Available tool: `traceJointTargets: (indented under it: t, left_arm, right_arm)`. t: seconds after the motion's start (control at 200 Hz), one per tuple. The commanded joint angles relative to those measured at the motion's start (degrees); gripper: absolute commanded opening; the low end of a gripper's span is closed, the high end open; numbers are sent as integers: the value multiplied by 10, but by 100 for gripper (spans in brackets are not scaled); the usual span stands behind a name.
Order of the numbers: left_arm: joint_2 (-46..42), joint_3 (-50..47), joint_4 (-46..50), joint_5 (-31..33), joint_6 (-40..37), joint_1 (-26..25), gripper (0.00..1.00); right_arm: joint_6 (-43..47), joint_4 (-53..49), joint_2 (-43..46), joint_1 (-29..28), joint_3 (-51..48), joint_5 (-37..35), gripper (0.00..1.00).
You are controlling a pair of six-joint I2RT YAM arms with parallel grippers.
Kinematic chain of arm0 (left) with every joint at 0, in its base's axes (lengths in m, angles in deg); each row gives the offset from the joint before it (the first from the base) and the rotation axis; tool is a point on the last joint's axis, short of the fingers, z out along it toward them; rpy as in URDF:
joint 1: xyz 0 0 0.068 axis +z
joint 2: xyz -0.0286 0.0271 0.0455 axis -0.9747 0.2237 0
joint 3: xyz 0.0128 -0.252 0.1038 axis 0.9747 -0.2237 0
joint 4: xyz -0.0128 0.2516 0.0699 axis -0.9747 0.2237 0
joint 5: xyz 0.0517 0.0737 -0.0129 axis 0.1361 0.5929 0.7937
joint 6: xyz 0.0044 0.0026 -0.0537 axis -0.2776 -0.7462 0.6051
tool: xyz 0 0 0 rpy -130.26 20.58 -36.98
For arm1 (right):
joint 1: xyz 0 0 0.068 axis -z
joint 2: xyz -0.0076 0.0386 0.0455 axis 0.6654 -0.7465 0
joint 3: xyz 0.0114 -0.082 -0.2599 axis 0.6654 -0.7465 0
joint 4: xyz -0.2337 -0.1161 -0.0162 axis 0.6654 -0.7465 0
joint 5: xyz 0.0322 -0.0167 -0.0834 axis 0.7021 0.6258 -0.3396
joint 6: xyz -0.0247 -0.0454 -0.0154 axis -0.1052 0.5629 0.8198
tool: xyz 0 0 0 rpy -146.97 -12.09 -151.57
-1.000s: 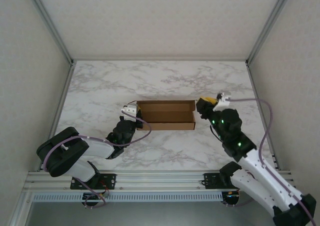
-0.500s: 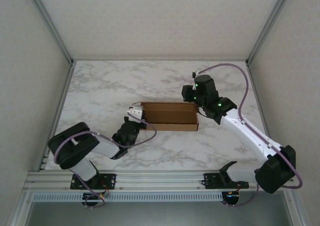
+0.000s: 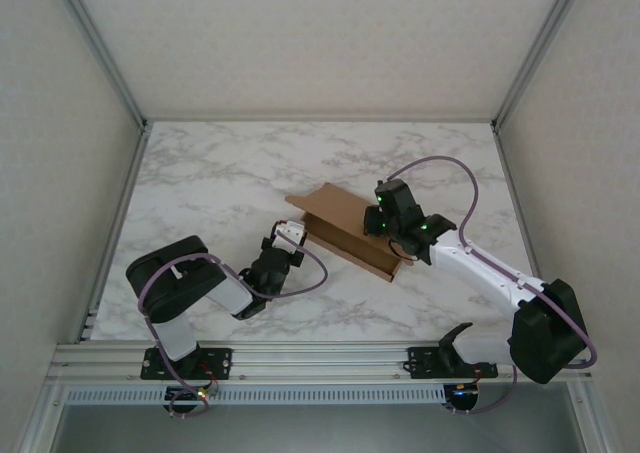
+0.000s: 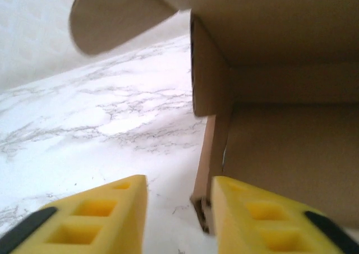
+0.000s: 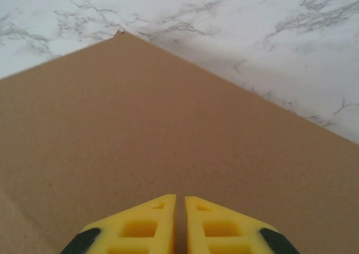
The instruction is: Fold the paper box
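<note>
paper box [image 3: 345,231] lies diagonal; right tool [image 5: 180,209] clenched empty atop its panel, left tool [image 4: 178,192] released at its left end.

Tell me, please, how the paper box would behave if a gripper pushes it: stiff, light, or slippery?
Probably light and apt to slide: the paper box is thin hollow cardboard on a smooth marble-patterned table. Its panels look flat and fairly stiff, but the rounded flap stands free, so it would likely hinge at its crease.
</note>
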State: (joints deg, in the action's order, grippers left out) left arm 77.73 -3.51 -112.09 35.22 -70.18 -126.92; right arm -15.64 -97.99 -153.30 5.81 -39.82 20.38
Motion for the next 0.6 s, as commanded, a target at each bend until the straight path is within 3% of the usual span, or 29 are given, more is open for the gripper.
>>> traceJointTargets:
  t: [0.0,0.275,0.591]
  left_arm:
    - [-29,-3,43,-13,-2,-5,44]
    - [-152,-21,175,-52,62,-7,47]
    - [-417,-42,338,-46,124,-8,44]
  right_arm:
    - [-15,28,-6,-4,-9,-11,11]
    - [-3,32,-16,-5,-11,-25,13]
    - [-4,51,-36,-6,-44,-6,14]
